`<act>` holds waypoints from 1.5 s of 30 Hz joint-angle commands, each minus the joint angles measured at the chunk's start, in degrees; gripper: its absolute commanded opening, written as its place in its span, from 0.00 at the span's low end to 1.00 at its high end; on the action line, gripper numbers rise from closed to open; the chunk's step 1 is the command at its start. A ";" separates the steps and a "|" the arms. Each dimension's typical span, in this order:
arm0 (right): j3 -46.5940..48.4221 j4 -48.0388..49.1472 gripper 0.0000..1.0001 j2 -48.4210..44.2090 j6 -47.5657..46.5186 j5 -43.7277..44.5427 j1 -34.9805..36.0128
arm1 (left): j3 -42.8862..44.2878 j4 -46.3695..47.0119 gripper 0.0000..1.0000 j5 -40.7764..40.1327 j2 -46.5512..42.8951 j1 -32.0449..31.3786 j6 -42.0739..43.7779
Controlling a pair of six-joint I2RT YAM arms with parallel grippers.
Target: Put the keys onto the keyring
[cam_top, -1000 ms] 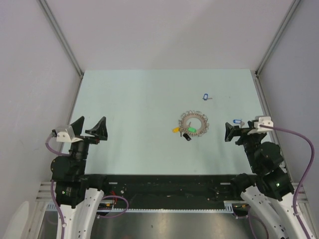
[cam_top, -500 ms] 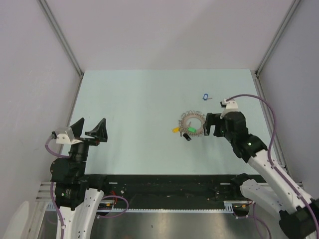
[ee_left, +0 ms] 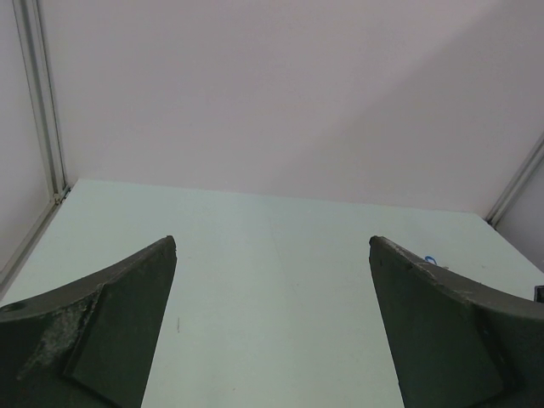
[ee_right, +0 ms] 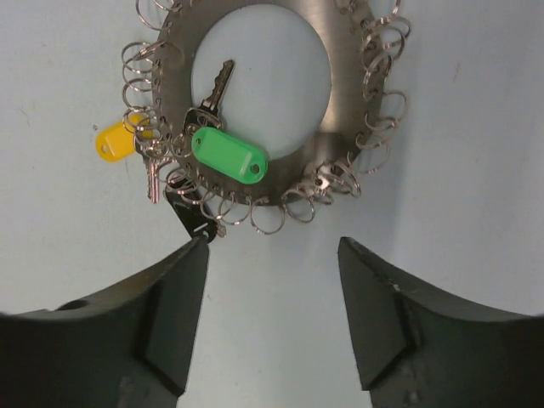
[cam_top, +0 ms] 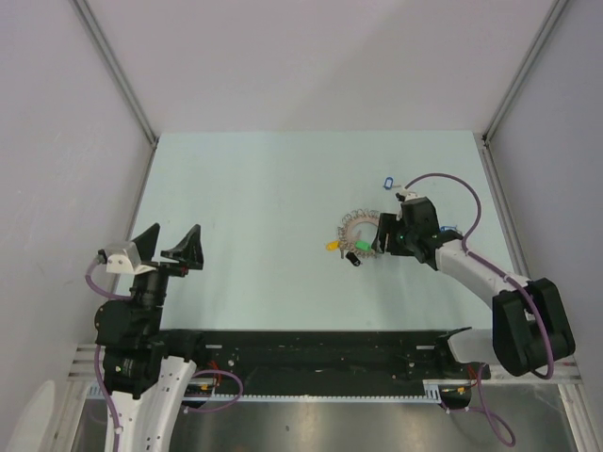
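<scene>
Looking from above, the right end effector (cam_top: 382, 235) is spread wide just beside the keyring (cam_top: 363, 235). 1 blue-tagged key (cam_top: 387, 183) lies beyond it on the surface (cam_top: 254, 188). It looks light, thin and probably slippery, so it is best pinched by its tag.

Left wrist: the left end effector (ee_left: 272, 246) is wide and holds nothing.

Right wrist: a green tag (ee_right: 229, 153) and a yellow tag (ee_right: 112, 141) crowd the keyring ahead.

The black jointed left arm (cam_top: 132, 315) sits folded close above its base with the wrist raised. Its black two-finger left gripper (cam_top: 171, 240) is spread wide — the wedge-shaped fingers (ee_left: 93, 331) are well apart and hold nothing. The right arm (cam_top: 471, 270), with black joints and a white forearm link, bends at the elbow and stretches forward and inward. Its black right gripper (ee_right: 272, 255) angles downward with jaws parted — nothing sits between them.
</scene>
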 commanded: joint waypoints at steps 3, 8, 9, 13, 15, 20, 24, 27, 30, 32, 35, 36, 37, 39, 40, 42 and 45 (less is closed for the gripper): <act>-0.96 8.87 0.57 4.09 1.11 -1.48 -0.92 | -0.22 -0.10 1.00 -0.66 0.13 -0.58 0.58; -2.97 10.80 0.48 6.21 1.37 -1.74 -1.53 | -0.22 -0.02 1.00 -0.57 0.39 -0.76 0.85; -3.33 11.07 0.47 6.38 1.72 -2.01 -1.71 | -0.22 -0.01 1.00 -0.48 0.48 -0.76 0.85; -4.21 11.95 0.41 7.70 1.72 -2.27 -1.80 | -0.31 -0.01 1.00 -0.31 0.57 -0.76 0.93; -4.73 13.53 0.38 8.49 1.72 -2.62 -1.97 | -0.22 -0.01 1.00 -0.31 0.74 -0.76 0.94; -5.26 16.52 0.34 9.72 1.46 -3.50 -1.97 | -0.31 -0.01 1.00 -0.13 1.18 -0.76 0.94; -5.88 17.58 0.30 9.81 1.28 -3.94 -2.06 | -0.22 -0.10 1.00 -0.04 1.36 -0.76 1.02; -6.32 17.84 0.25 9.03 1.02 -3.77 -2.06 | -0.31 -0.01 1.00 0.05 1.53 -0.76 0.94; -6.41 17.93 0.20 8.67 0.41 -3.24 -1.97 | -0.22 -0.01 1.00 0.31 1.62 -0.76 1.02; -6.41 17.93 0.13 8.23 0.05 -3.06 -1.71 | -0.31 -0.01 1.00 0.40 1.71 -0.76 1.02; -6.41 17.76 0.04 6.65 -1.53 -2.36 -0.40 | -0.31 -0.01 1.00 0.75 1.97 -0.84 0.94; -6.41 17.67 0.00 6.21 -2.05 -2.27 0.13 | -0.22 0.07 1.00 0.84 2.06 -0.84 1.02; -6.41 17.49 0.00 5.51 -3.10 -2.10 0.57 | -0.39 0.16 1.00 0.92 2.15 -0.93 1.02; -6.41 17.23 0.00 2.97 -4.43 -1.66 1.45 | -0.48 0.42 1.00 1.28 2.50 -1.11 1.02; -6.41 17.31 0.00 1.83 -6.00 -0.70 2.85 | -0.74 0.60 1.00 1.62 2.68 -1.19 0.94; -5.79 17.14 0.00 -1.86 -7.67 -0.17 4.43 | -0.92 1.56 1.00 4.69 3.46 -1.28 1.02; -4.57 17.14 0.00 -6.52 -11.72 -2.35 7.51 | -1.62 3.58 1.00 9.34 5.04 -1.72 1.46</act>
